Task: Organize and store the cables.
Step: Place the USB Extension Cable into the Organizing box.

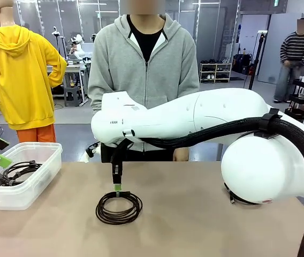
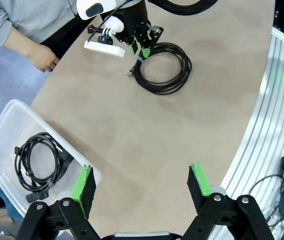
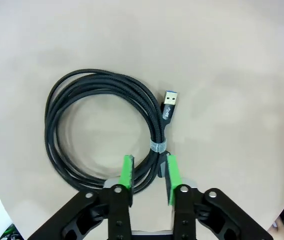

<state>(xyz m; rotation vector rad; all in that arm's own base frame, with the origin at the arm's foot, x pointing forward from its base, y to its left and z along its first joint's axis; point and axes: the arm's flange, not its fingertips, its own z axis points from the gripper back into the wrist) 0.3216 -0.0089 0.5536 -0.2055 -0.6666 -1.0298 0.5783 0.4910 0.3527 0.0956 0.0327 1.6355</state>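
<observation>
Black cable point(image 3: 52, 125): likely light, limp; tied coil on counter point(image 1: 205, 214), well apart from tub point(image 1: 18, 195).
Hold: strands beside tie point(image 3: 157, 146).
Right end effector point(image 3: 148, 159): parted, straddling those strands.
Left end effector point(image 2: 141, 167): wide, empty, above tub rim.

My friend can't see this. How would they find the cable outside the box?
Start at the tan table. Near its middle, under the right gripper, lies a round coil of thin black cable. Unlike the coil in the clear plastic tub, it lies on bare tabletop.
</observation>
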